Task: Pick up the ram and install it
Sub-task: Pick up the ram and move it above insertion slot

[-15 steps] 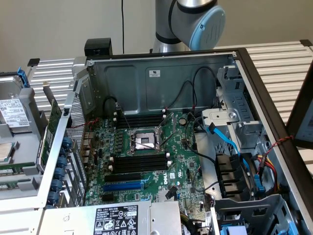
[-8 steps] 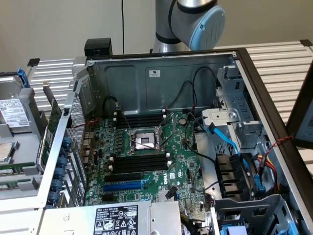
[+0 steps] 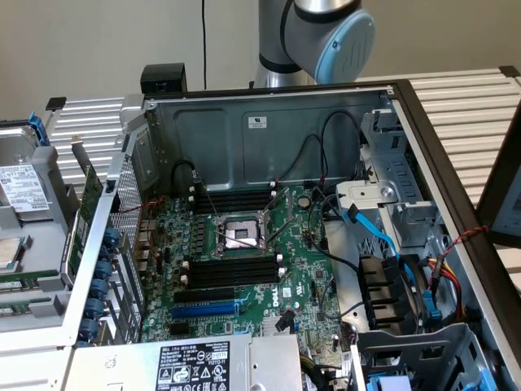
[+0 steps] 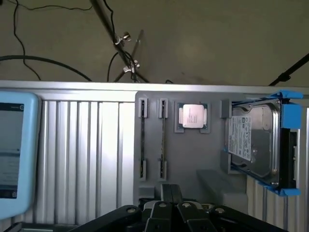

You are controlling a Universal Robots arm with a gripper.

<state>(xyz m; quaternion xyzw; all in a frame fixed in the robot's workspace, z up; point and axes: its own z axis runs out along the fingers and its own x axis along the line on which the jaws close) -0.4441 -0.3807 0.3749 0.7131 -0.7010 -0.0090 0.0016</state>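
Plainly, in the exterior view the computer case (image 3: 244, 130) lies open on the worktop (image 3: 472, 98), so its black memory slots (image 3: 232, 273) face upward to receive a stick. From the wrist view, the ram (image 4: 163, 140) stands on edge in a grey holder (image 4: 193, 159), its thin edge offered for gripping. The pincer (image 4: 170, 192) hovers near it, clenched on nothing.

- arm (image 3: 313, 37): upper part cut off at the exterior view's top edge.
- computer case (image 3: 407, 90): near end and the exterior view's right side cropped.
- power-supply label (image 3: 191, 366): print too small to read, lower part cropped.
- hand (image 4: 169, 193): base cropped by the wrist picture's edge.
- ram (image 4: 163, 140): seen edge-on, chips and label hidden.
- blue-framed screen (image 4: 14, 154): partly cropped, text blurred.
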